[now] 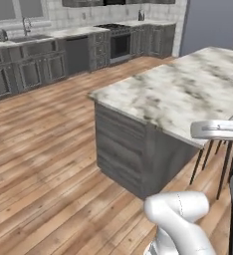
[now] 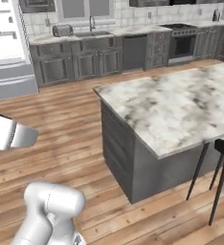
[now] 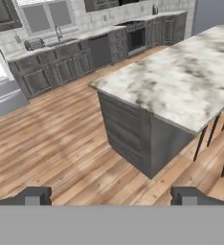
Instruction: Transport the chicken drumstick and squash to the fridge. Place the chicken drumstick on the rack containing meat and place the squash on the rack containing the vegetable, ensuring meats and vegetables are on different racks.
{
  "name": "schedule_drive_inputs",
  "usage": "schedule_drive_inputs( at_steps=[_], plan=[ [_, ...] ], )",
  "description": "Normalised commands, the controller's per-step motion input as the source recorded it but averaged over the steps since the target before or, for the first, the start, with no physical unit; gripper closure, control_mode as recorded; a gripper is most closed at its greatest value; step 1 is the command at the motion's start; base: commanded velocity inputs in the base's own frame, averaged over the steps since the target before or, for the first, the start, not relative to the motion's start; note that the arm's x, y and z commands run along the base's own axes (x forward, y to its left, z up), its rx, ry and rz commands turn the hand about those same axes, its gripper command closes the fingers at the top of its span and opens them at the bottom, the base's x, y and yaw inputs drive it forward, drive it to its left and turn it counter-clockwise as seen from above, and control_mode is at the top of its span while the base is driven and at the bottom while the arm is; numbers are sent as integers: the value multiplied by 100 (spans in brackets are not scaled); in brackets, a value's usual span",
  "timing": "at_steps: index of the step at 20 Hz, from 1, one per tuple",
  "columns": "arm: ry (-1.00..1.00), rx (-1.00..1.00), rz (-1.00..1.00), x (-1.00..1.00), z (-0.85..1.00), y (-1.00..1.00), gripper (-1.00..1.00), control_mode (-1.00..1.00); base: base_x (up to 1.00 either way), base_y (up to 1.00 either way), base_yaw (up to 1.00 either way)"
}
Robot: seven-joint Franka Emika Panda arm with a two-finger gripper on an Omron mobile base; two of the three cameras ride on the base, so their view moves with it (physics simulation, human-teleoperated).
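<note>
In the left base view, a marble-topped island point(image 1: 188, 89) is being shown at two o'clock, its top bare.

In the right base view, the fridge point(image 2: 8, 48) is being seen open at ten o'clock, well apart across bare wood floor point(image 2: 61, 124).

In the hand view, the gripper point(image 3: 112, 196) is being held spread wide, grasping nothing; drumstick and squash cannot be placed.

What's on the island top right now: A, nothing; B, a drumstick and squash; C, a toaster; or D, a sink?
A: the marbled island top shows bare stone in every view, while the toaster and sink are on the far counter by the wall.
</note>
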Motion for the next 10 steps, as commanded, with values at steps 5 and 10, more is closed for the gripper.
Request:
schedule_drive_inputs(
  at_steps=[5,10],
  plan=[
    [0,0,0,0,0,0,-100,100,-53,-100,34],
    [0,0,0,0,0,0,-100,100,-74,-100,45]
  ],
)
